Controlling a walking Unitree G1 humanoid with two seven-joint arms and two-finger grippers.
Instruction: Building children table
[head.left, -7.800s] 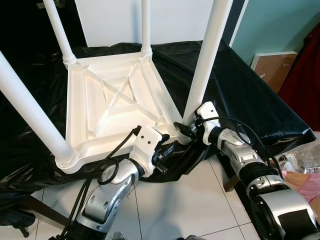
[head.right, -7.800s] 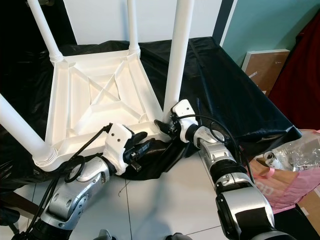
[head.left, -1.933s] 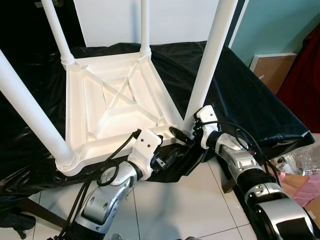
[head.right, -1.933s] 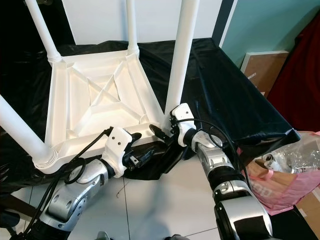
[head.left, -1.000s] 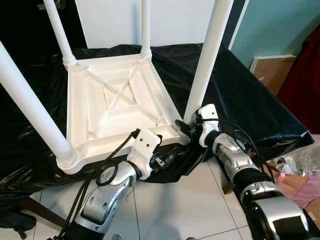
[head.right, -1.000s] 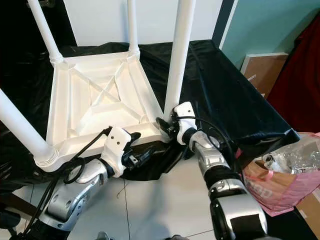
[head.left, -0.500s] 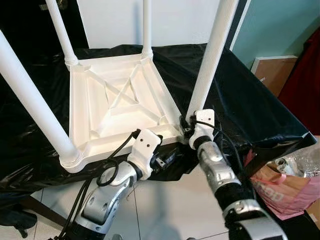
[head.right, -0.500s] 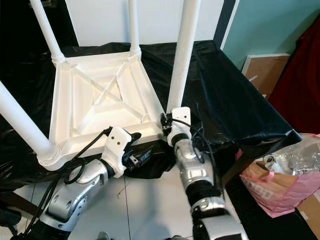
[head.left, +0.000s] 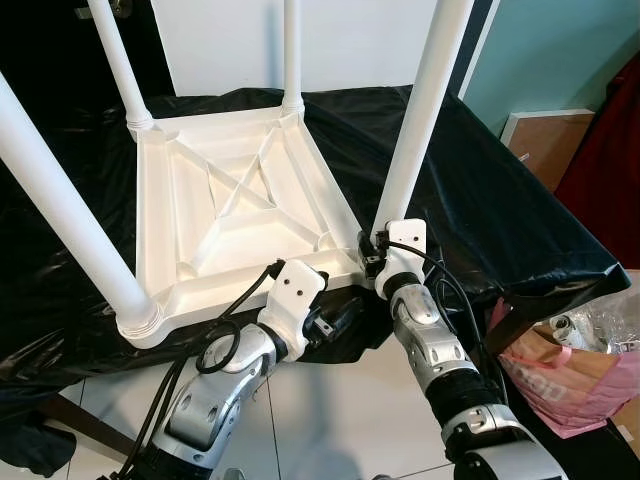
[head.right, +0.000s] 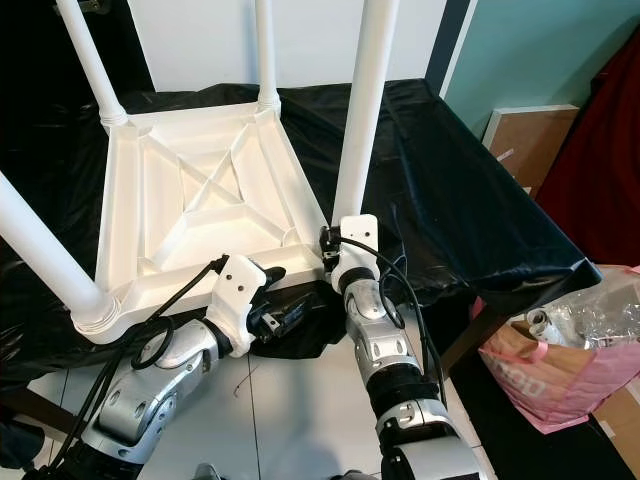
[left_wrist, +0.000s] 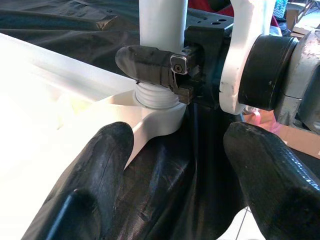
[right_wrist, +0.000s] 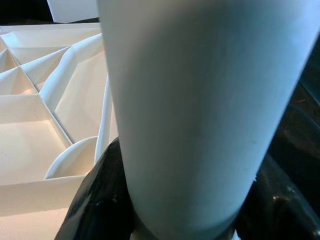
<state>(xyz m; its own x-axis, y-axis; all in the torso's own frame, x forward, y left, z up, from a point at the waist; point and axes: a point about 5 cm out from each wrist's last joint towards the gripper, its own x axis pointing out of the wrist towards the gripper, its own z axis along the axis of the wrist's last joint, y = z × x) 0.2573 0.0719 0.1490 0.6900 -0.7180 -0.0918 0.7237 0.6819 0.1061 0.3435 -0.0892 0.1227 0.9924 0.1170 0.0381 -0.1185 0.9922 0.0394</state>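
table: white children table (head.left: 235, 215) upside down on black sheet (head.left: 480, 210), four legs up
right gripper (left_wrist: 165, 67): fingers clamped around base of near-right leg (head.left: 420, 120), just above its threaded collar
left gripper (head.left: 335, 318): fingers spread, empty, at the near table edge, beside that corner
step: likely screwing the leg home
tip: keep leg upright, twist squarely, left steadies the frame so threads don't cross

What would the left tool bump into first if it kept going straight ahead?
Probably the round corner socket of the upside-down white plastic table, where the white tube leg screws in. The right tool already clamps that leg just above. The left tool is open; depth is unclear.
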